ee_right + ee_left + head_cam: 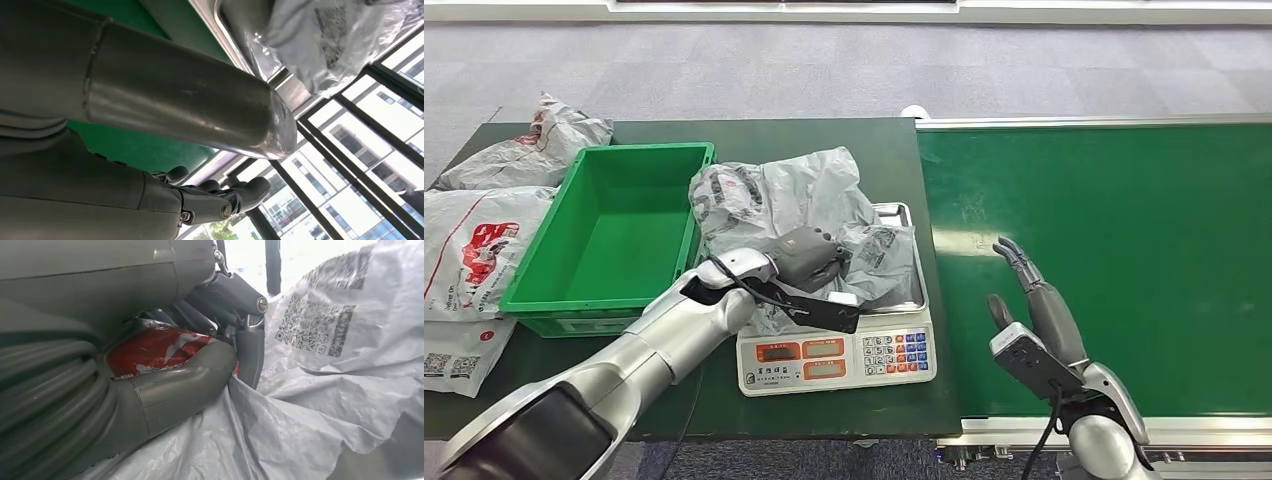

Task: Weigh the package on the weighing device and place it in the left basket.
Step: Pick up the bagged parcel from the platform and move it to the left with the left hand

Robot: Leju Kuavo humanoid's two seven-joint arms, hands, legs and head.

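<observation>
This looks like a parcel-sorting or logistics station set up indoors, probably in an office-type building. The landmark is an electronic weighing scale (836, 350) with a steel pan and a keypad, standing on a dark green worktop (874, 150). Just to the right of the scale runs a broad green conveyor belt (1124, 250) with a metal frame. To the left of the scale sits a green plastic basket (614, 235), and beyond that lie grey courier bags (484, 240) printed with red logos and QR codes. Grey carpet (824, 70) lies behind the scale, and the right wrist view shows large windows (350, 165), though it is skewed.
</observation>
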